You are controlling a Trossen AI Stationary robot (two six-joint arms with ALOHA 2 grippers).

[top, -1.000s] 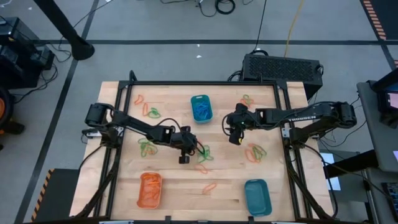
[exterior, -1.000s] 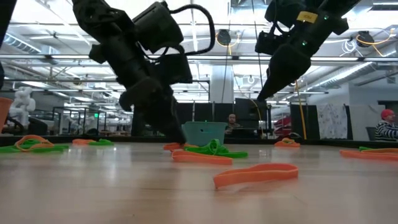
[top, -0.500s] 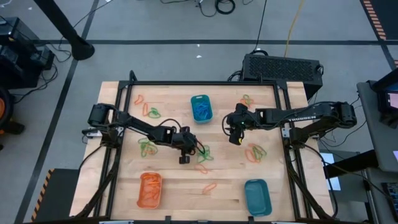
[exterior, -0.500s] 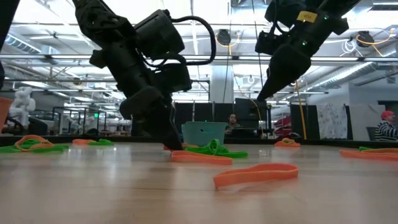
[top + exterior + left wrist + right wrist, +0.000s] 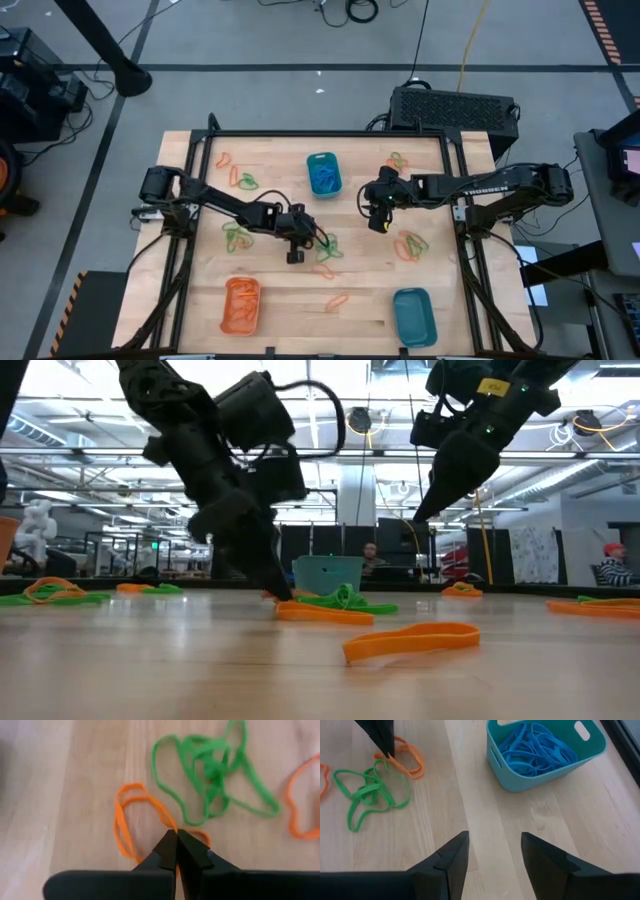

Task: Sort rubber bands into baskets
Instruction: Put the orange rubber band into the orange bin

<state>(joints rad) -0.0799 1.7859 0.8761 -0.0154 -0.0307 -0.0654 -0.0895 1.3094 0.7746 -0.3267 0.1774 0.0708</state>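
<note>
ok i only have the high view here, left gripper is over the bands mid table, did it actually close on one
Observer: Yes. In the left wrist view the left gripper is shut on an orange rubber band, pinched at the loop's edge on the wood.
Operator: is the green one caught too
Observer: No. The green tangle lies just beyond the fingertips, clear of them.
Operator: lifted yet
Observer: Not by the low view: the tips are down at the table, and the orange band lies flat there.
Operator: and the right arm
Observer: The right gripper hangs open above bare wood, near the teal basket that holds blue bands.
</note>
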